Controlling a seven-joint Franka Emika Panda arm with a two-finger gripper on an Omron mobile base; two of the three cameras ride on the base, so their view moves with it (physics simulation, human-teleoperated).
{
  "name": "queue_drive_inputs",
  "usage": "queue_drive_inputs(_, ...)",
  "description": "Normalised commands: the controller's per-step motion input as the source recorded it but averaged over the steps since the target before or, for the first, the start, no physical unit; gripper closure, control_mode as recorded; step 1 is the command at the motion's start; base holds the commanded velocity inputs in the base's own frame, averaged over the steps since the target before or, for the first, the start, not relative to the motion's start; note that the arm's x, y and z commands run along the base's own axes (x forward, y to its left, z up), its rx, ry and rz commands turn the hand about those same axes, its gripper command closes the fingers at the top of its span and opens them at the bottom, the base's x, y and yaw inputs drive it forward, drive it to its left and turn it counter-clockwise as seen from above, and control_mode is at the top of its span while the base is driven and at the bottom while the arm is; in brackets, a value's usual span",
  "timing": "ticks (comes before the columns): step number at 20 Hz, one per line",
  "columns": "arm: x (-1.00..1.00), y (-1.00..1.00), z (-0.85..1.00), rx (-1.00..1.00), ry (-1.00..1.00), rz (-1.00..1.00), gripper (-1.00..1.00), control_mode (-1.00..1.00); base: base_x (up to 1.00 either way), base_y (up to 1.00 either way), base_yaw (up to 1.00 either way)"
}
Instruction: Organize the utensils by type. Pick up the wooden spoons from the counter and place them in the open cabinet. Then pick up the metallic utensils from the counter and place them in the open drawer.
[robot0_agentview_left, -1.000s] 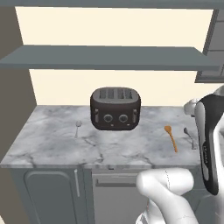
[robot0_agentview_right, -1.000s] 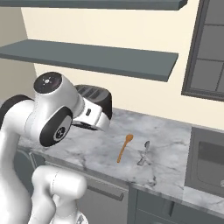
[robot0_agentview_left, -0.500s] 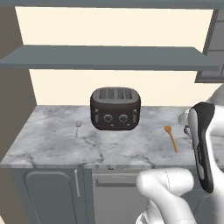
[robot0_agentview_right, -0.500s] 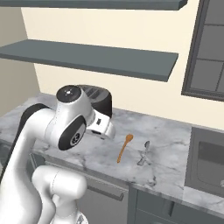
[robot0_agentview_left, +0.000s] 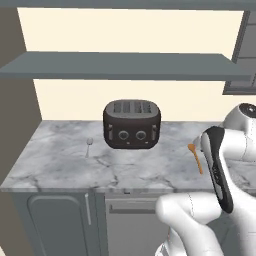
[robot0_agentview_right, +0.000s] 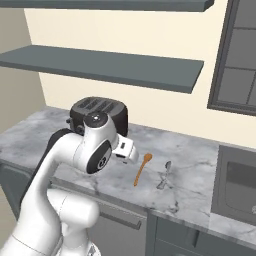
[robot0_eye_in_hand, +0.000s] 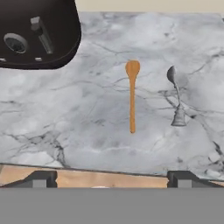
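Observation:
An orange-brown wooden spoon (robot0_eye_in_hand: 132, 94) lies flat on the marble counter (robot0_eye_in_hand: 87, 113), bowl end away from me, ahead of my gripper (robot0_eye_in_hand: 112, 178). The gripper's jaws stand wide open with nothing between them, above the counter and short of the spoon's handle end. A small metal spoon (robot0_eye_in_hand: 176, 92) lies just right of the wooden one. From the right base view the wooden spoon (robot0_agentview_right: 141, 169) and the metal spoon (robot0_agentview_right: 165, 174) lie side by side past my hand. Another metal spoon (robot0_agentview_left: 89, 145) lies left of the toaster. The cabinet and the drawer are below the counter.
A black toaster (robot0_agentview_left: 132, 125) stands at the back of the counter, close to the left of my hand (robot0_agentview_right: 125, 150). A grey shelf (robot0_agentview_left: 120, 65) runs along the wall above. A dark recessed basin (robot0_agentview_right: 235, 185) sits at the counter's right end.
The arm has swung forward and down over the counter, bringing the hand from beside the toaster toward the wooden spoon. The jaws stayed open. The spoons have not moved.

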Motion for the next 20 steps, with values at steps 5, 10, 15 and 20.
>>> queue_drive_inputs(5, 0.44, -0.24, -0.4, 0.0, 0.16, 0.05, -1.0, -1.0, 0.0, 0.0, 0.0)
queue_drive_inputs(10, 0.06, -0.2, -0.45, 0.0, 0.06, 0.18, -1.0, -1.0, 0.0, 0.0, 0.0)
queue_drive_inputs(15, 0.38, -0.07, -0.41, 0.0, 0.12, 0.09, -1.0, -1.0, 0.0, 0.0, 0.0)
queue_drive_inputs(20, 0.39, 0.0, -0.39, 0.0, 0.14, 0.01, -1.0, -1.0, 0.0, 0.0, 0.0)
